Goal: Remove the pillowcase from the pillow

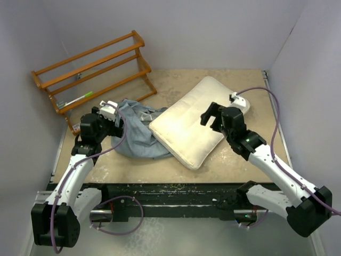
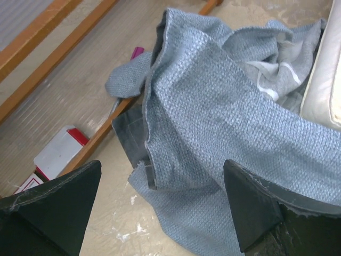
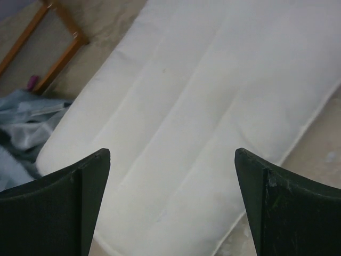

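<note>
Though apparently finished, could go wrong from here. Pillowcase [image 1: 139, 133] crumpled on the tabletop [image 1: 234, 160], left of the pillow [image 1: 189, 125] and touching its left edge; cannot tell whether a fold is caught under that edge. If caught, risk of dragging the pillow along by closing the left hand [image 2: 162, 168] on the cloth and pulling left.

Left hand wide open, holding nothing, hovering just over the heap. Right hand [image 3: 171, 154] also wide open and empty, above the middle of the pillow.

Further risks: pushing loose cloth far-left into the wooden rack [image 1: 93, 69], or snagging the purple cable [image 1: 126, 136] hanging close over the heap.

Pillowcase: soft, limp, coarse blue-grey weave, deep folds, darker strip along the hem. Pillow: cream, plump, rectangular, faint long stitched lines, lying diagonally. Rack: slatted, varnished wood.
</note>
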